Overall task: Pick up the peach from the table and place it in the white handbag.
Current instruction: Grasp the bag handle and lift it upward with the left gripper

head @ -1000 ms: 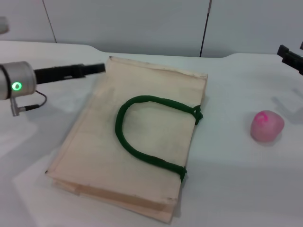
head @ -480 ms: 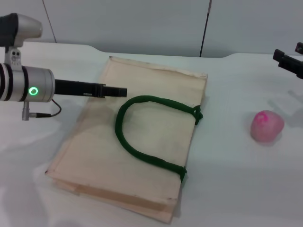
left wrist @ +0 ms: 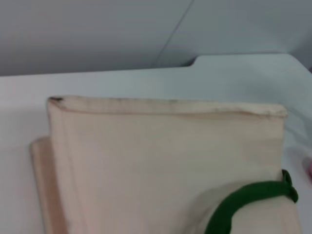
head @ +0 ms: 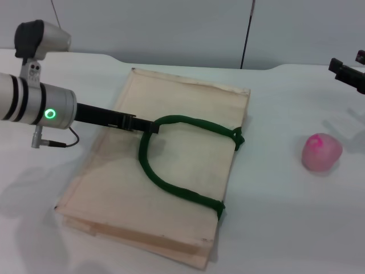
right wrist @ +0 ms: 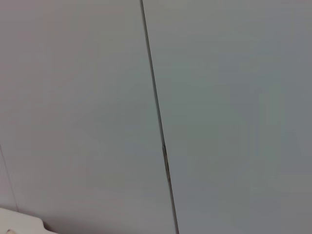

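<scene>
While the peach (head: pixel 321 152) sits untouched on the table (head: pixel 274 228), well to the right of the white handbag (head: pixel 171 188), nothing of the task is done yet. Lying flat and closed, the bag has its long axis running from near-left to far-right. The left gripper (head: pixel 149 127) reaches its green handle (head: pixel 171 171); whether the jaws are apart I cannot tell. The right gripper (head: pixel 348 74) hangs beyond the peach, its jaws open.

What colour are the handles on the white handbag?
Dark green handles on the cream white handbag, clearest in the head view.
</scene>
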Tool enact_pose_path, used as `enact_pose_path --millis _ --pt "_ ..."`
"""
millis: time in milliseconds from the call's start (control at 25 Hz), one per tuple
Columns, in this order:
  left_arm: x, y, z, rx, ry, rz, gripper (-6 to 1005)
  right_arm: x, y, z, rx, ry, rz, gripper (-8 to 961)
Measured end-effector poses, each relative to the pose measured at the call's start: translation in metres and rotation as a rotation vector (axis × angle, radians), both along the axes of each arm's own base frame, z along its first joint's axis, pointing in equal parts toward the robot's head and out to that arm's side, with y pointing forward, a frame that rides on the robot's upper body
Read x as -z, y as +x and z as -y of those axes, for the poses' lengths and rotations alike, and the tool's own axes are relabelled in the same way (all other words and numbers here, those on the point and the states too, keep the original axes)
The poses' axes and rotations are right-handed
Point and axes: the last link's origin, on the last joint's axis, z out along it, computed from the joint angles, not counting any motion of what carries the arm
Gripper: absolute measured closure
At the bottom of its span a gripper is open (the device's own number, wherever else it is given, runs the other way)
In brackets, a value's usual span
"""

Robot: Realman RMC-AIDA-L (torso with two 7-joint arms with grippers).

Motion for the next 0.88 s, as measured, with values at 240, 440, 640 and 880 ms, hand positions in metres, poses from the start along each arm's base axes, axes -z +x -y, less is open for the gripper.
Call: enact_pose_path --millis 240,440,640,880 --pt "0.007 0.004 0.0 0.016 -0.031 -0.015 391 0.0 0.0 0.0 0.001 0.001 -0.002 132" --pt "0.007 0.005 0.0 0.018 -0.033 -0.016 391 0.0 -0.001 0.0 0.0 0.001 -0.003 132" --pt "0.009 0.003 0.0 0.009 -0.037 -0.031 391 0.0 -0.001 -0.001 -0.001 0.001 -0.004 132" --pt "0.019 0.002 -0.003 -0.003 -0.04 -0.078 390 0.0 -0.001 -0.001 -0.001 0.002 -0.005 132"
